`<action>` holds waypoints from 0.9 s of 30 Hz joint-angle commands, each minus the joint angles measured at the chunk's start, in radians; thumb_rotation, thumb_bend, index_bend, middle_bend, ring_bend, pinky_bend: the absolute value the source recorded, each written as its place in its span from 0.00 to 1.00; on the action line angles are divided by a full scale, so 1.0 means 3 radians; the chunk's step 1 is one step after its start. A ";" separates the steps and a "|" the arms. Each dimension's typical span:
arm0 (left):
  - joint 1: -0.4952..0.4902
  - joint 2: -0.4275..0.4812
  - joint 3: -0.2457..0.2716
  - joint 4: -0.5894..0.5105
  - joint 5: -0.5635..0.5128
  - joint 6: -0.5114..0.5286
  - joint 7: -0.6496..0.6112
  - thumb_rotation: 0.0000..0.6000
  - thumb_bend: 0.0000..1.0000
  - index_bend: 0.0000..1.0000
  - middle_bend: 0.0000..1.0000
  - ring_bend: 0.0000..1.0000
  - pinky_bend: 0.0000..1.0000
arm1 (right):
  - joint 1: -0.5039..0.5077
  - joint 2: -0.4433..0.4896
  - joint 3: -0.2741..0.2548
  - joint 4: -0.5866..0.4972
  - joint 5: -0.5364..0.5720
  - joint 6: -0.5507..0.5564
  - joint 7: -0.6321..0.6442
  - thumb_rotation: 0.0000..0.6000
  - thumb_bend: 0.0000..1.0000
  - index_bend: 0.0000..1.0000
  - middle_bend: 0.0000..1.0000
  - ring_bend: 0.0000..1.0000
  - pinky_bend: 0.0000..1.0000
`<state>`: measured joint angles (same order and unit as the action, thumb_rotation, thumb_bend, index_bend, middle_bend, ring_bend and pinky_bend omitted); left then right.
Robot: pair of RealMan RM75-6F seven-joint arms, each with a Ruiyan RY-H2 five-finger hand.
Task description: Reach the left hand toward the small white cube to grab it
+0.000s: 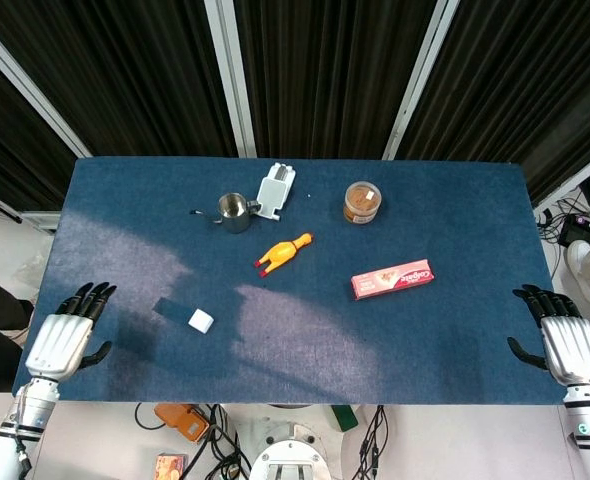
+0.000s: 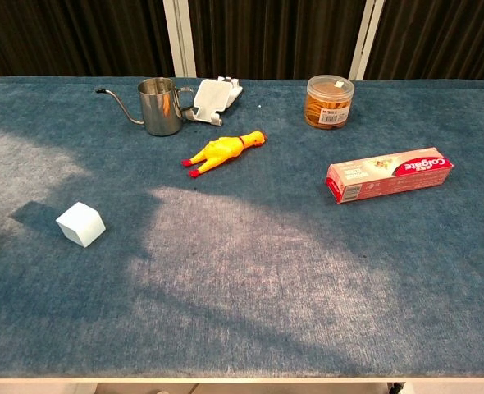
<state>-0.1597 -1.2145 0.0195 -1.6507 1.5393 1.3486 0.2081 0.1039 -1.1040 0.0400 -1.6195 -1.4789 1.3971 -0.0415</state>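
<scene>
White cube (image 1: 201,320) sits near worktop (image 1: 455,330) front-left edge; left hand (image 1: 63,340) over edge, fingers spread, empty, apart from cube.

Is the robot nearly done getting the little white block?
Not yet. Done so far: the left hand is over the table's near-left corner, fingers apart, holding nothing. In hand: the reach, with bare cloth between it and the small white cube. Left to do: close that gap and grab the cube, which sits untouched on the table. The right hand hangs open at the near-right corner.
</scene>
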 commanded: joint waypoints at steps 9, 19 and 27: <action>-0.0345 -0.0390 -0.0036 0.0014 0.0021 -0.0458 0.0289 1.00 0.26 0.08 0.07 0.06 0.23 | 0.0004 0.0010 0.0001 0.0000 0.0009 -0.0012 0.0011 1.00 0.39 0.27 0.22 0.24 0.21; -0.0621 -0.0709 -0.0110 0.0120 -0.0109 -0.0809 0.0413 1.00 0.25 0.08 0.07 0.07 0.23 | 0.0009 0.0016 0.0000 0.0004 0.0006 -0.0018 0.0030 1.00 0.39 0.27 0.22 0.24 0.21; -0.0749 -0.0828 -0.0146 0.0180 -0.0258 -0.0970 0.0382 1.00 0.25 0.12 0.07 0.07 0.23 | 0.0015 0.0017 -0.0002 0.0009 0.0007 -0.0031 0.0034 1.00 0.39 0.27 0.22 0.24 0.21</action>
<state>-0.3823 -1.4610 -0.0227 -1.5991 1.4638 1.0596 0.3233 0.1084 -1.0989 0.0396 -1.6170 -1.4766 1.3880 -0.0314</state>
